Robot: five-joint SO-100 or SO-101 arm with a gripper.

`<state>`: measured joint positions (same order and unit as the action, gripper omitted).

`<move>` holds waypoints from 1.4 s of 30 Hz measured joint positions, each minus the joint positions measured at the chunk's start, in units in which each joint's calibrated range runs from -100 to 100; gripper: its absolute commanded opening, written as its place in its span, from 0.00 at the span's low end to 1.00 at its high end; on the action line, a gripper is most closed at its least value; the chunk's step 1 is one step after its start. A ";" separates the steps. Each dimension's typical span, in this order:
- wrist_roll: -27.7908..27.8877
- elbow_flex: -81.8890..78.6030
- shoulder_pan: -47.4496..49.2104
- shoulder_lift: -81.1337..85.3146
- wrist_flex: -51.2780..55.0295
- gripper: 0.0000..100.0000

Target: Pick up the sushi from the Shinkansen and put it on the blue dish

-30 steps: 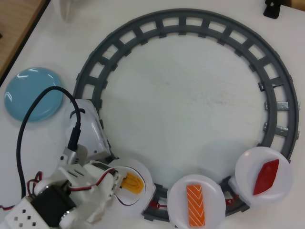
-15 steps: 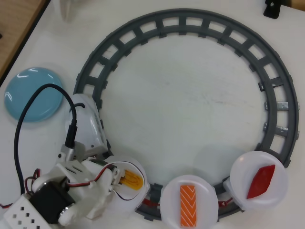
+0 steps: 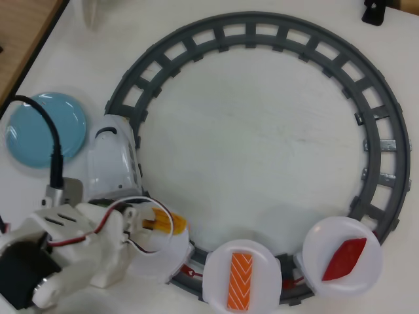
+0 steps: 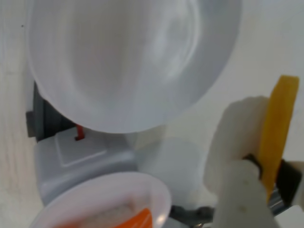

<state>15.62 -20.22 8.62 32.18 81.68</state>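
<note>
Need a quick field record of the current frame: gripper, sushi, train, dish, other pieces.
gripper: shut on the sushi, at lower left in the overhead view
sushi: yellow piece, held edge-on and clear of the empty plate in the wrist view
Shinkansen: on the grey track, left side, nose toward the top of the loop
blue dish: empty, off the track at left, partly crossed by the black cable
salmon piece: on a white plate, bottom of the loop
red piece: on a white plate, lower right
</note>
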 measured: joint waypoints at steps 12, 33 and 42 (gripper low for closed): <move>0.00 0.64 18.47 0.00 -0.08 0.03; -7.86 -6.59 39.80 -11.47 -20.67 0.03; -9.31 -1.56 46.91 -19.57 -24.71 0.03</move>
<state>6.31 -21.77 55.54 12.61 56.97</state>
